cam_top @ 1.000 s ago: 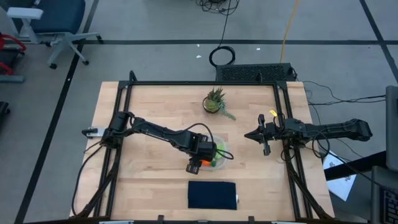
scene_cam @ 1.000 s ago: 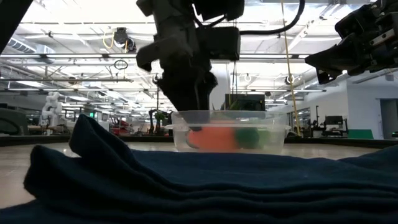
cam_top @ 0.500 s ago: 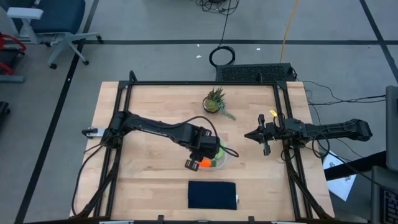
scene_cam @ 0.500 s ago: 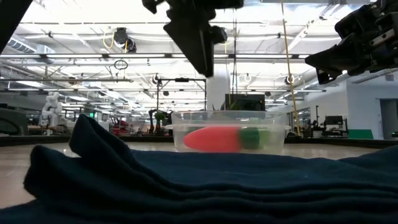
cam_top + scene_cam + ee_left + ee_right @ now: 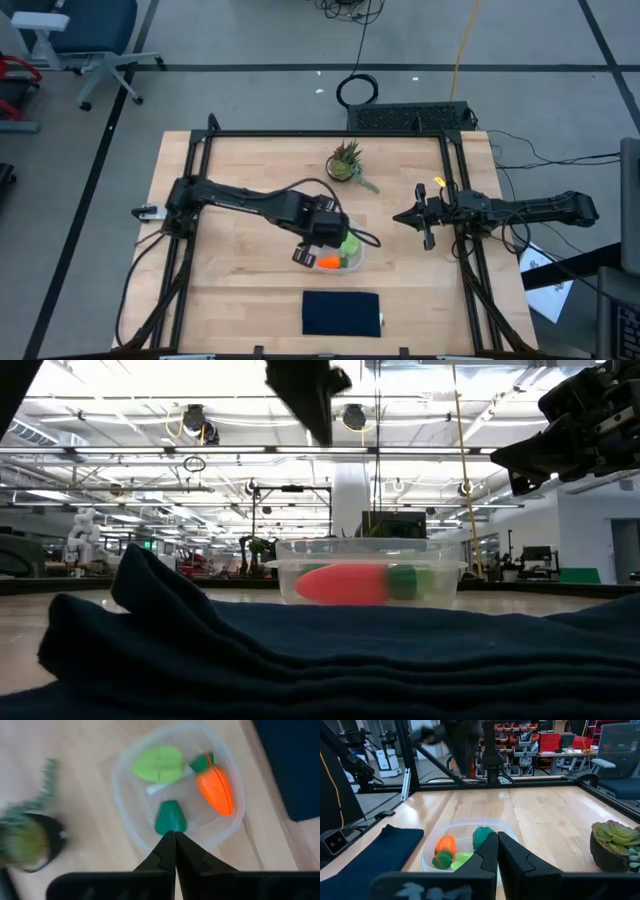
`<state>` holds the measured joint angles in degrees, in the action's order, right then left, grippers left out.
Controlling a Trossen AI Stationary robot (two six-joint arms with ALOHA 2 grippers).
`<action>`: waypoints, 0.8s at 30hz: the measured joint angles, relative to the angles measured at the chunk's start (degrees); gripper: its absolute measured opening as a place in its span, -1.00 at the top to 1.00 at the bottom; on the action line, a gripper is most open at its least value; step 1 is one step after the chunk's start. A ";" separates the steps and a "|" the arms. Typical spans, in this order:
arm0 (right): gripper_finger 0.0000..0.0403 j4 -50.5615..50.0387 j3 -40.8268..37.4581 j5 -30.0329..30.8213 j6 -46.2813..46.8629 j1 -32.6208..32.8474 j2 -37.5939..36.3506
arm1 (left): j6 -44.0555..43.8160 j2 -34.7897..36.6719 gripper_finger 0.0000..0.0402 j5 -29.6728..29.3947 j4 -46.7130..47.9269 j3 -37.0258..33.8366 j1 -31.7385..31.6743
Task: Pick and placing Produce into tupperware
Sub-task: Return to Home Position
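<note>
We see the tupperware (image 5: 360, 256) near the middle of the table (image 5: 240, 290), a bit toward 4 o'clock. All the produce lies inside it: the carrot (image 5: 216, 790), the dark green lump (image 5: 170, 818) and the light leaf piece (image 5: 157, 763). The left gripper (image 5: 303, 257) hangs in the air over the tupperware's 10 o'clock edge. Its fingers are pressed together and hold nothing. The right gripper (image 5: 400, 217) waits at 3 o'clock, well apart, and its fingers are together too. A blue cloth (image 5: 341, 313) lies at 6 o'clock. A potted plant (image 5: 346, 162) stands at 12 o'clock.
</note>
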<state>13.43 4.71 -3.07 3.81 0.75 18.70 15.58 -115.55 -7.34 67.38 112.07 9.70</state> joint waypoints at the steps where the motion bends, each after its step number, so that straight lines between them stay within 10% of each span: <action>1: 1.00 0.02 0.00 0.02 0.00 -0.02 0.00 | 0.07 1.03 0.99 -0.79 -0.52 0.00 0.16; 12: 1.00 1.39 0.00 0.00 0.03 0.00 -0.13 | 0.43 19.55 1.00 -12.47 -6.56 -3.85 5.44; 24: 1.00 2.53 0.00 0.01 0.03 0.00 -0.09 | -3.43 42.20 1.00 -15.20 -29.20 -34.98 3.89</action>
<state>15.96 4.71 -3.06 3.84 0.75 18.61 12.16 -73.35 -22.54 38.17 77.09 13.59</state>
